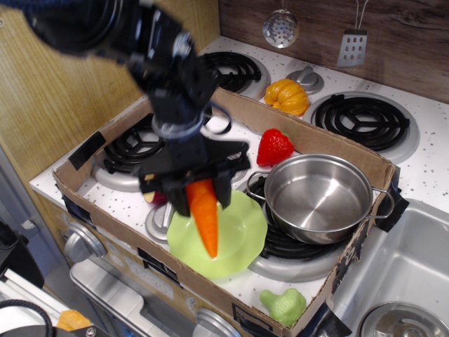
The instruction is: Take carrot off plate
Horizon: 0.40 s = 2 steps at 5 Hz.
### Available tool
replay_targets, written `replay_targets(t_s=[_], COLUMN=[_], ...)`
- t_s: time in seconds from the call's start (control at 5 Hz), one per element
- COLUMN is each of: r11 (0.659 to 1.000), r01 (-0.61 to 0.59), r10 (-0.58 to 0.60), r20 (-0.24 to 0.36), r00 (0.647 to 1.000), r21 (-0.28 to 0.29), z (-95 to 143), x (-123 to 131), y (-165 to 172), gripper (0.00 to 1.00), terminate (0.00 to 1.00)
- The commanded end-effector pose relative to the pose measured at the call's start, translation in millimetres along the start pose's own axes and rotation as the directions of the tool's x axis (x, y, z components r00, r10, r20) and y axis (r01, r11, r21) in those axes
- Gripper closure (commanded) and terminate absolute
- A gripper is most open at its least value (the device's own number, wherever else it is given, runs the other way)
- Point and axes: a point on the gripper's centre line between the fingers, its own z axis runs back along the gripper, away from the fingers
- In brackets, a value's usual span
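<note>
Only one view, observation.image: your pincer (202, 193) is pinching the carrot (205, 216) at its thick upper end, fingers on either side; the stem is hidden behind the pincer. The carrot hangs tip-down, slightly tilted, with its point over the plate (242, 235); you cannot tell from this angle whether the tip touches the plate or floats just above it. The plate sits inside the cardboard box (317, 149) on the front burner area, its right edge just beside the pot (318, 197), partly tucked under the pot's handle side. The pot is upright on the right front burner, inside the box. The strawberry (274, 147) lies behind the pot, near the box's back wall, apart from the plate. The pumpkin (286, 95) is outside the box, behind that wall, on the counter (435, 147) between the two back burners. A green toy vegetable (283, 305) sits at the box's front right corner, near the plate but not touching it. The arm is motion-blurred above the pincer and covers part of the left burner (133, 145). A ladle (280, 28) and a spatula (353, 45) hang on the back wall.
</note>
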Motion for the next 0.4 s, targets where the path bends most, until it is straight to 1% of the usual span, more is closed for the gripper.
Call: replay_targets(t_s=[0.0,0.2], r11=[0.997,0.942], r01=[0.083,0.336], r10=[-0.083,-0.335], r20=[0.072,0.137], r00=[0.994,0.932], r21=[-0.003,0.017], z=[49.0,41.1], x=[26.4,58.8], y=[-15.8,-9.9], gripper=[1.00,1.00], terminate=[0.00,0.00])
